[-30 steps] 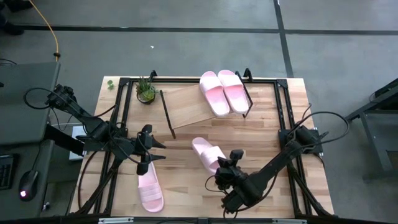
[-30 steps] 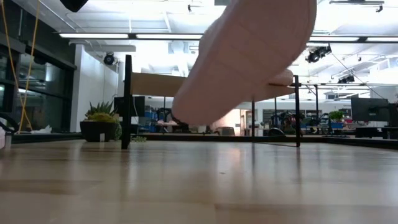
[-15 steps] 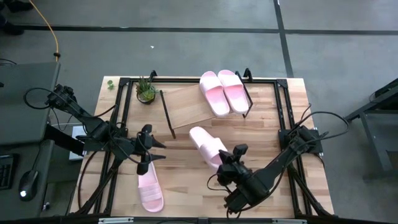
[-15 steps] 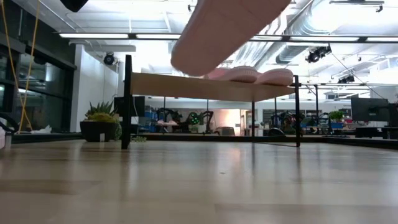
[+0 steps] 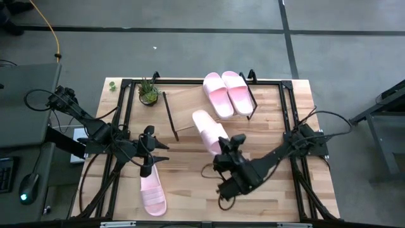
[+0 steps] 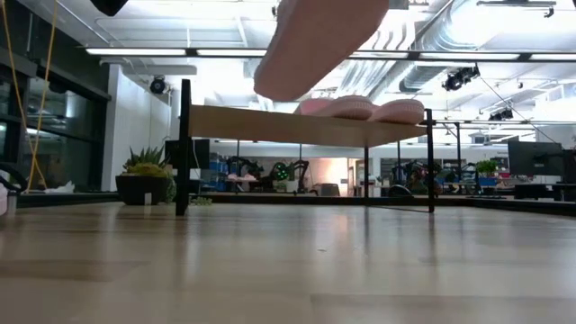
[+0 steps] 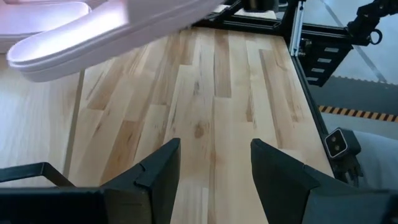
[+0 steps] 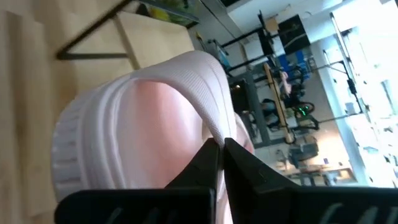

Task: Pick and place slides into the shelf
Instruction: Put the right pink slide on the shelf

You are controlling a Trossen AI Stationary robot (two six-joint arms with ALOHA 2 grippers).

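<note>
The right claw (image 5: pixel 225 149), clenched on a pink slide (image 5: pixel 209 130) by its strap, could snag the shelf (image 5: pixel 193 107) frame, while the left claw (image 7: pixel 214 165) waits released.

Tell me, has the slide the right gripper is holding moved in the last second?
Yes. In the high view the held slide has travelled up the table toward the shelf, its heel now over the shelf's lower edge, carried by the right gripper.

Small potted plant (image 5: pixel 149 92) at table's (image 5: pixel 297 107) far left corner (green leaves, dark pot); grey floor (image 5: pixel 190 50) beyond.
</note>
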